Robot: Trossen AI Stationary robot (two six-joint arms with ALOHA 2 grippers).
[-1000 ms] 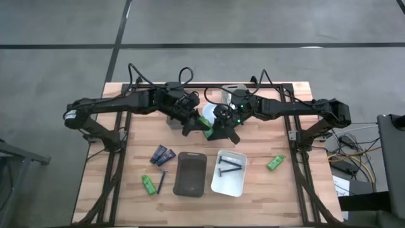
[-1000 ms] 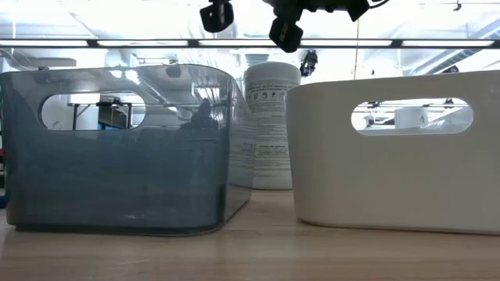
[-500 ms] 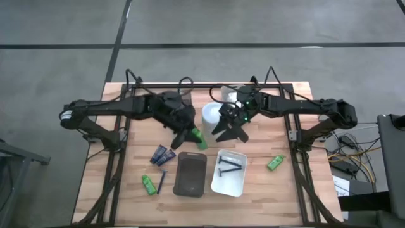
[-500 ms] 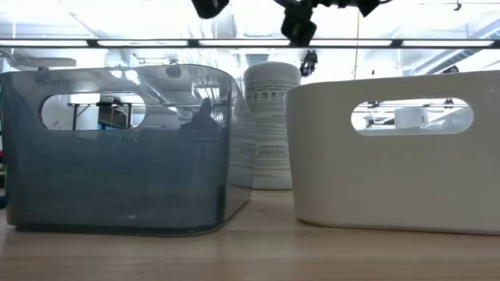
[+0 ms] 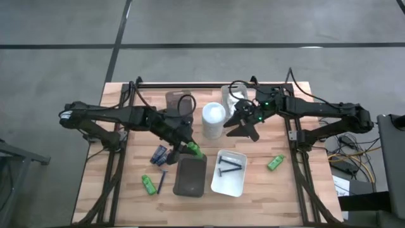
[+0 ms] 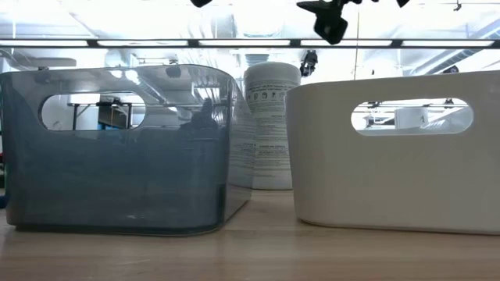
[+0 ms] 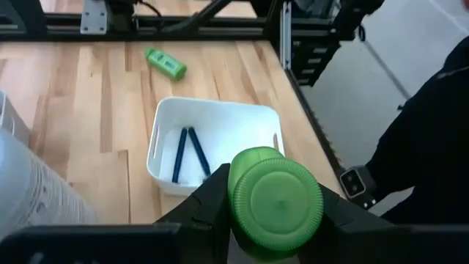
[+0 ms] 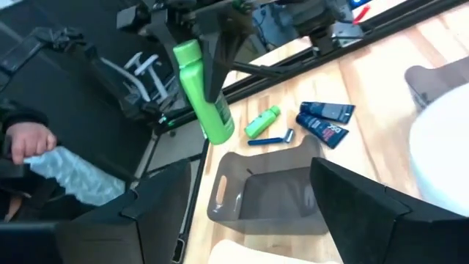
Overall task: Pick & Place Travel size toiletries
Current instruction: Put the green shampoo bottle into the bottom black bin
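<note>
Left gripper (image 5: 188,149) clamping a green bottle (image 5: 193,149) above the grey tray (image 5: 190,180), right gripper (image 5: 243,126) beyond the tray, jaws spread wide, empty

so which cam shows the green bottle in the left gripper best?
Right wrist view: the whole green bottle hangs side-on from the left gripper. Left wrist shows only its cap end-on, the high view a small green patch by the grey tray, the low view nothing.

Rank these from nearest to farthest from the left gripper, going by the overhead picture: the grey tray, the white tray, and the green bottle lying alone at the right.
From the left gripper:
1. Grey tray, directly below it.
2. White tray, just right of the grey one.
3. Lone green bottle, far right of the table.
</note>
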